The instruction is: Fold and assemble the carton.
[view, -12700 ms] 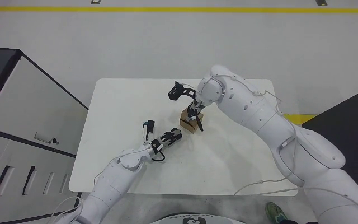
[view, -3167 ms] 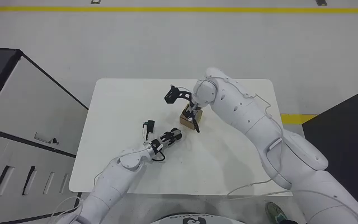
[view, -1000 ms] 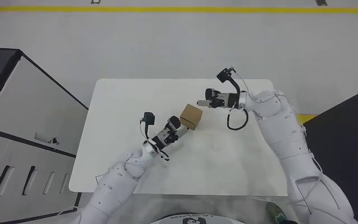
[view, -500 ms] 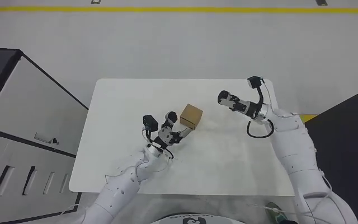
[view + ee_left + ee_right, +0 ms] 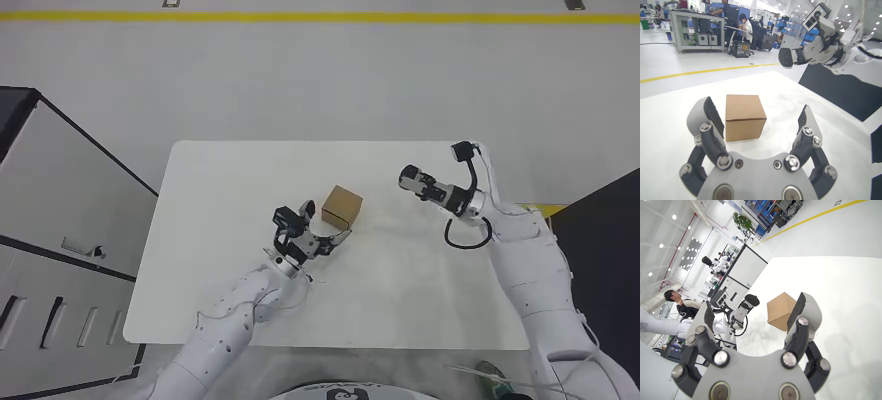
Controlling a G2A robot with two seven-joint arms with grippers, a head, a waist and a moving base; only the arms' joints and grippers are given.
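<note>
On the white rectangular table (image 5: 220,200), top view: the closed brown cardboard carton (image 5: 342,207) stands upright near centre, with the left gripper (image 5: 328,226) just beside it. Left wrist view: jaws spread, carton just ahead. Right wrist view: right gripper (image 5: 753,299) fingers apart, well clear of the carton.

White arms (image 5: 520,255), silver end effectors (image 5: 758,111)

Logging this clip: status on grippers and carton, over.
Left gripper: jaws open, empty, near carton. Right gripper: same, farther off. Carton closed, on table. No obstruction.
</note>
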